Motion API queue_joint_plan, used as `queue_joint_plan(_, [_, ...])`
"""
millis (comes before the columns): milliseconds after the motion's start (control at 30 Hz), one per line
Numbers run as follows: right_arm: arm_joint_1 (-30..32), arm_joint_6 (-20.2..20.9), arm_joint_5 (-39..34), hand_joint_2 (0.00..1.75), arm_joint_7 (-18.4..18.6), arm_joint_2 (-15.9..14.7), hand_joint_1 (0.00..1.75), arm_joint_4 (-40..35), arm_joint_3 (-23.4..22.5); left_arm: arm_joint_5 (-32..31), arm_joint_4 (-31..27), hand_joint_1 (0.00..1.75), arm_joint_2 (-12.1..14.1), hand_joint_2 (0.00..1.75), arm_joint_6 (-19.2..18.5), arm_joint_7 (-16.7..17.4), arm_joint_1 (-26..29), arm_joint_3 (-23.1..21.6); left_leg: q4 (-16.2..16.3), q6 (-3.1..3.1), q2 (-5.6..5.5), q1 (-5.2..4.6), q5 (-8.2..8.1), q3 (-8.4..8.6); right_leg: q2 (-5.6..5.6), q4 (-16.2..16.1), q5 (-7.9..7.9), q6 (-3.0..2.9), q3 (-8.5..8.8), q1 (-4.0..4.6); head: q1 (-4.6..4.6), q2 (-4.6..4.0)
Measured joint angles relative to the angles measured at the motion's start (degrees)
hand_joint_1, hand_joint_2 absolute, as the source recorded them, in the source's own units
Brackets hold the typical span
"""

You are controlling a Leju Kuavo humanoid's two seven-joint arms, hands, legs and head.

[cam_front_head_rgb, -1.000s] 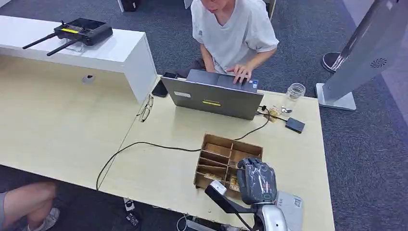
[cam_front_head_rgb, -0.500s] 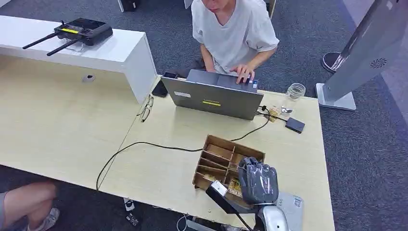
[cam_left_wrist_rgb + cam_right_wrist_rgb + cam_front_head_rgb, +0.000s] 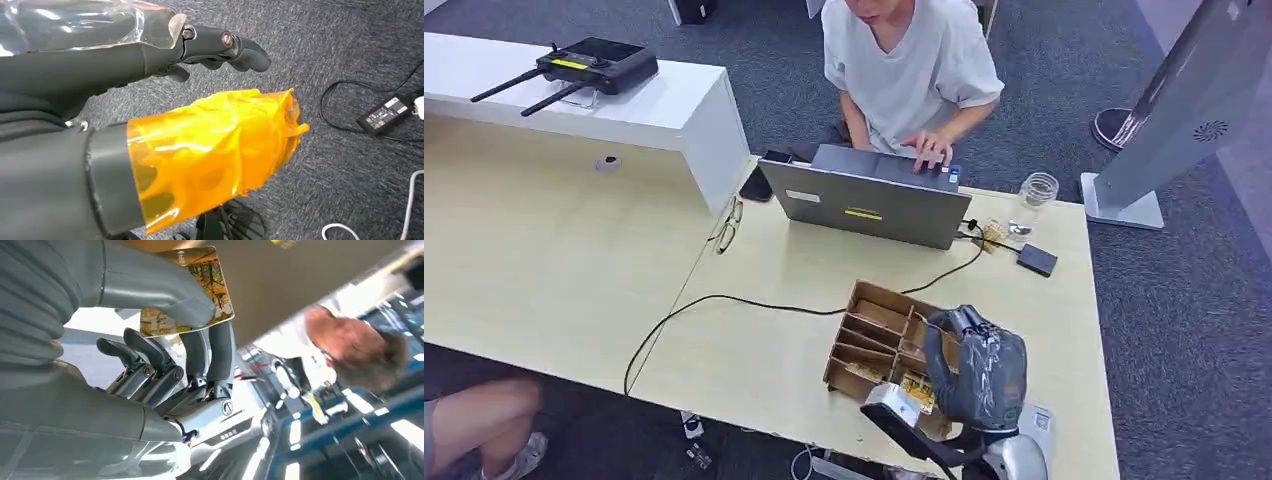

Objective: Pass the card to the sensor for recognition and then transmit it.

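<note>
My right hand [image 3: 979, 365] hovers over the near right corner of the wooden divided box [image 3: 886, 325] on the desk. In the right wrist view, the right hand [image 3: 165, 365] pinches a card [image 3: 202, 287] printed with a yellow tree scene between the grey thumb and dark fingers. More yellow cards [image 3: 914, 385] show in the box's near compartment. A small black device [image 3: 1036, 260] on a cable lies at the far right of the desk. My left hand [image 3: 165, 125], its thumb wrapped in orange tape, hangs over the carpet holding nothing, fingers apart.
A person [image 3: 909, 70] types on a grey laptop [image 3: 864, 205] across the desk. A glass jar [image 3: 1034, 198], glasses [image 3: 727, 228] and a black cable [image 3: 724, 300] lie on the desk. A flat grey device [image 3: 1036, 420] sits by the near edge. A grey stand [image 3: 1174, 110] rises at right.
My right hand has risen from the box and shifted slightly right and toward me, turning as it went. The person keeps typing.
</note>
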Motion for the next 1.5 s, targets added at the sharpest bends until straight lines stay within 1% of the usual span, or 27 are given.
queue_joint_plan(100, [0.3, -0.9, -1.4, 1.75, -1.5, 0.0, 1.75, -2.6, 0.0, 0.2, 0.0, 0.00, 0.0, 0.00, 0.0, -0.1, 0.0, 0.0, 0.0, 0.00, 0.00, 0.00, 0.00, 0.00, 0.00, 0.0, 0.00, 0.00, 0.00, 0.00, -0.02, 0.00])
queue_joint_plan(233, [0.6, -1.0, -1.7, 1.75, -1.6, -0.1, 1.75, -4.9, 0.0, 0.3, 0.0, 0.00, 0.0, 0.00, 0.0, -0.2, 0.0, 0.0, 0.0, 0.00, 0.00, 0.00, 0.00, 0.00, 0.00, 0.0, 0.00, 0.00, 0.00, 0.00, -0.02, 0.00])
queue_joint_plan(467, [0.8, -1.0, -1.9, 1.75, -1.7, -0.2, 1.75, -6.2, 0.0, 0.3, 0.0, 0.00, 0.0, 0.00, 0.0, -0.2, 0.0, 0.0, 0.0, 0.00, 0.00, 0.00, 0.00, 0.00, 0.00, 0.0, 0.00, 0.00, 0.00, 0.00, -0.02, 0.00])
queue_joint_plan(567, [0.8, -1.4, -3.6, 1.75, -3.4, -0.3, 1.75, -6.6, 0.0, 0.5, 0.0, 0.00, 0.0, 0.00, 0.0, -0.2, 0.0, 0.0, 0.0, 0.00, 0.00, 0.00, 0.00, 0.00, 0.00, 0.0, 0.00, 0.00, 0.00, 0.00, -0.02, 0.00])
queue_joint_plan(733, [0.7, -1.6, -10.2, 1.75, -7.0, -0.4, 1.75, -8.9, 0.1, 1.0, 0.0, 0.00, 0.0, 0.00, 0.2, -0.3, 0.0, 0.1, 0.0, 0.00, 0.00, 0.00, 0.00, -0.01, 0.00, 0.0, 0.00, 0.00, 0.01, 0.00, -0.02, 0.00])
queue_joint_plan(933, [-1.3, -0.4, -13.5, 1.75, -8.6, -0.4, 1.75, -10.3, 0.6, 1.0, 0.0, 0.00, 0.0, 0.00, 0.3, -0.5, 0.0, 0.1, 0.0, 0.00, 0.00, 0.00, 0.00, 0.00, 0.00, 0.0, 0.00, 0.00, 0.01, 0.00, -0.02, 0.00])
queue_joint_plan(1167, [-4.3, 0.7, -14.7, 1.75, -8.7, 0.1, 1.75, -10.6, 1.8, 0.6, 0.0, 0.00, 0.0, 0.00, 0.4, -0.5, 0.0, 0.1, 0.0, 0.00, 0.00, 0.00, 0.01, 0.00, 0.00, 0.0, 0.01, -0.01, 0.02, 0.00, 0.00, 0.00])
queue_joint_plan(1300, [-5.8, 2.1, -14.6, 1.75, -8.4, 0.7, 1.75, -10.5, 2.3, 0.4, 0.0, 0.00, 0.0, 0.00, 0.4, -0.5, 0.0, 0.1, 0.0, 0.00, 0.00, 0.00, 0.00, 0.00, 0.00, 0.0, 0.01, -0.01, 0.02, 0.00, 0.00, 0.00])
queue_joint_plan(1500, [-8.3, 5.7, -13.1, 1.75, -5.4, 1.8, 1.75, -9.1, 3.4, -0.5, 0.0, 0.00, 0.0, 0.00, 0.3, -0.5, 0.0, 0.1, 0.0, 0.00, 0.00, 0.00, 0.01, 0.00, 0.00, 0.0, 0.01, -0.01, 0.02, 0.00, -0.02, 0.00])
